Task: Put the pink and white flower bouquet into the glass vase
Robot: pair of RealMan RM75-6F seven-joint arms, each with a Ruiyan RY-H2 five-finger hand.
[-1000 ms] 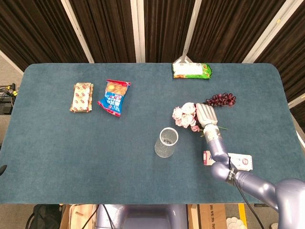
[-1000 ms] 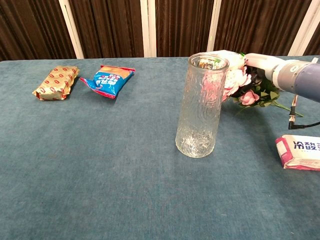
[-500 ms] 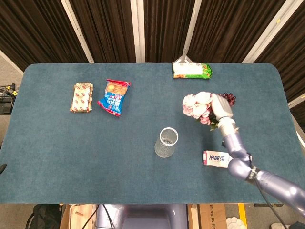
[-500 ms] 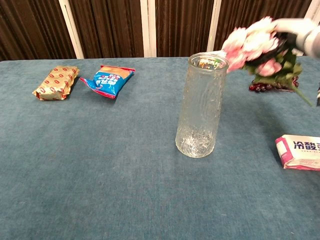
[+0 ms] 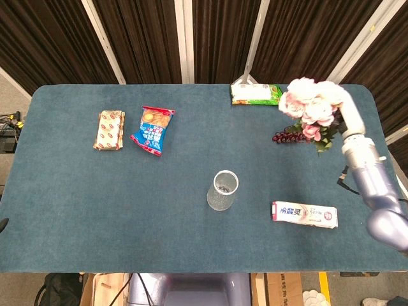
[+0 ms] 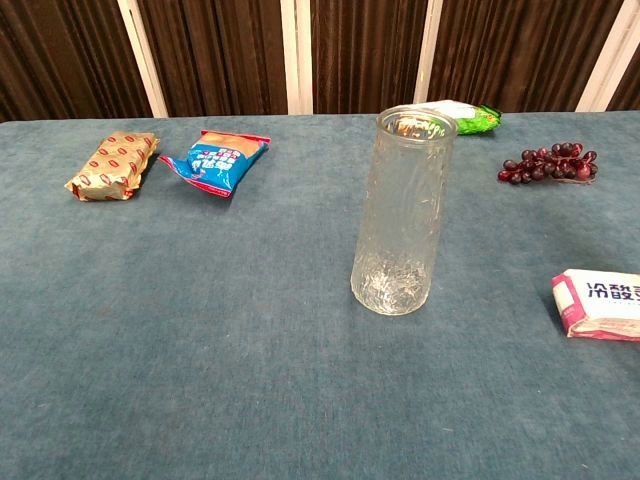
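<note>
In the head view my right hand (image 5: 340,102) holds the pink and white flower bouquet (image 5: 307,109) high in the air over the table's far right, blooms pointing left, green leaves hanging below. The tall glass vase (image 5: 222,190) stands upright and empty near the table's middle, well to the left of the bouquet and nearer me. The chest view shows the vase (image 6: 402,211) but neither the bouquet nor any hand. My left hand is out of both views.
A bunch of dark grapes (image 5: 286,135) lies under the bouquet. A green packet (image 5: 255,94) sits at the far edge, a pink-and-white box (image 5: 304,214) at front right. A blue snack bag (image 5: 153,129) and a tan biscuit pack (image 5: 109,129) lie at the left.
My right hand has lifted the bouquet off the table and carried it up and to the right, away from the vase; it has left the chest view. The grapes now show.
</note>
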